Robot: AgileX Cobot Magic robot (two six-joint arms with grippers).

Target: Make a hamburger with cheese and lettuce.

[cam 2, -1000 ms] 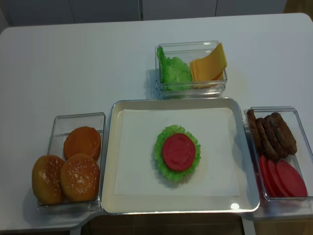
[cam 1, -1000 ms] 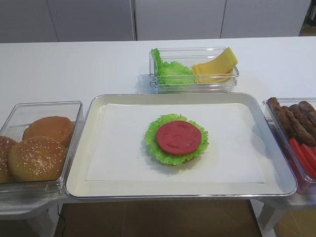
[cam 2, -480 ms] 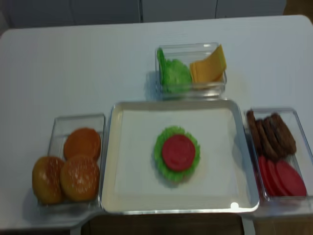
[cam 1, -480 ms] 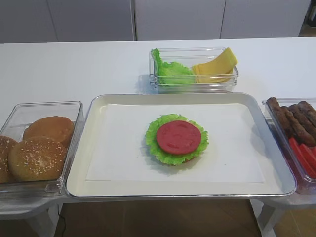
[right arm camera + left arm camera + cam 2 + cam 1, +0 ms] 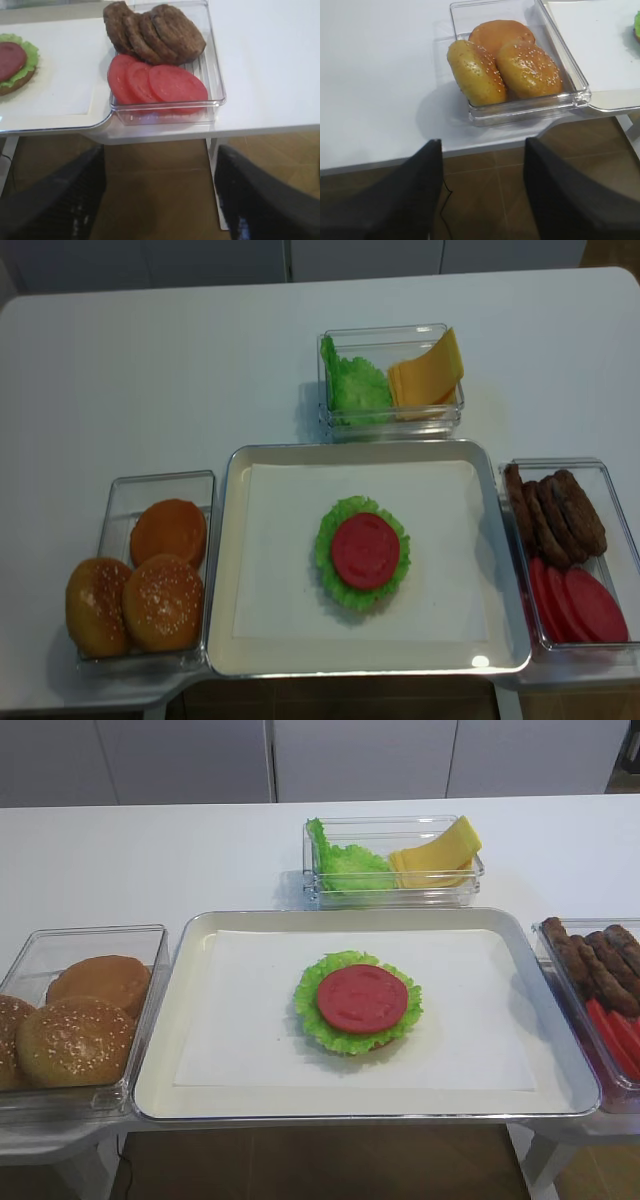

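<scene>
Hamburger (image 5: 358, 1002) lies flat mid-tray (image 5: 190, 1020), round, no long axis, tomato slice (image 5: 362, 997) on top. Cheese (image 5: 437, 855) leans upright in far tub (image 5: 395, 890) beside lettuce (image 5: 345, 862). Right hand (image 5: 160, 200) and left hand (image 5: 482, 190) both spread wide, off the bench (image 5: 150, 860), grasping nothing.

a staged food-prep bench, likely a lab: white table (image 5: 150, 850), metal tray (image 5: 200, 1105) lined with paper, clear bins of buns (image 5: 75, 1040), patties (image 5: 155, 30), tomato slices (image 5: 157, 85).
</scene>
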